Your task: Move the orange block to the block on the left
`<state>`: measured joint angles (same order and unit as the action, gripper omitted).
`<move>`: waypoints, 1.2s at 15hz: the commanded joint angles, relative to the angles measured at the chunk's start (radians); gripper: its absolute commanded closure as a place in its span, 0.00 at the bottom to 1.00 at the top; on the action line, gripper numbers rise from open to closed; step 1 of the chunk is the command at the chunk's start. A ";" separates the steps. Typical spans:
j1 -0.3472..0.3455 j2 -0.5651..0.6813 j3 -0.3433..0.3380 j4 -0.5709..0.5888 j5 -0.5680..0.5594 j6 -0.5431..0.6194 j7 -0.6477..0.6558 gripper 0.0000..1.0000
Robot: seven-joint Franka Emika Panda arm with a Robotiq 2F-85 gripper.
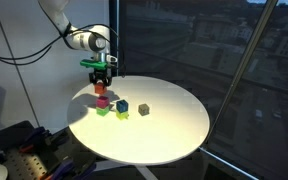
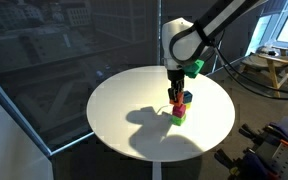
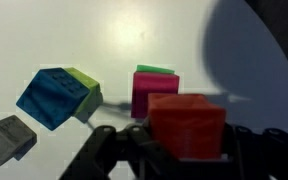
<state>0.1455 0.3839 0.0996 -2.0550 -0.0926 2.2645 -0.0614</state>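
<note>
**Orange block (image 3: pixel 187 125) gripped above the magenta block (image 3: pixel 144 92)**

Orange-red and matte with crisp edges, the cube fills the lower wrist view. It sits clamped between the dark fingers (image 3: pixel 102 152) of the end effector (image 1: pixel 100 82). It is just above the magenta block; contact is unclear. The wrist view shows a green block (image 3: pixel 156 70) behind the magenta one, with a blue block (image 3: pixel 50 97) and a grey block (image 3: pixel 8 140) off to one side. Only the exterior views show the whole round white surface (image 1: pixel 174 130).

arm (image 1: pixel 72 37): white rounded shells, dark joint rings | wrist mount (image 1: pixel 99 62): bright green | gripper (image 1: pixel 100 84): black, slim fingers
</note>
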 commanded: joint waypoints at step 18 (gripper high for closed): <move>-0.024 -0.130 -0.027 -0.182 -0.015 0.105 0.046 0.79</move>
<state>0.1281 0.2763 0.0714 -2.2200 -0.0926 2.3678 -0.0158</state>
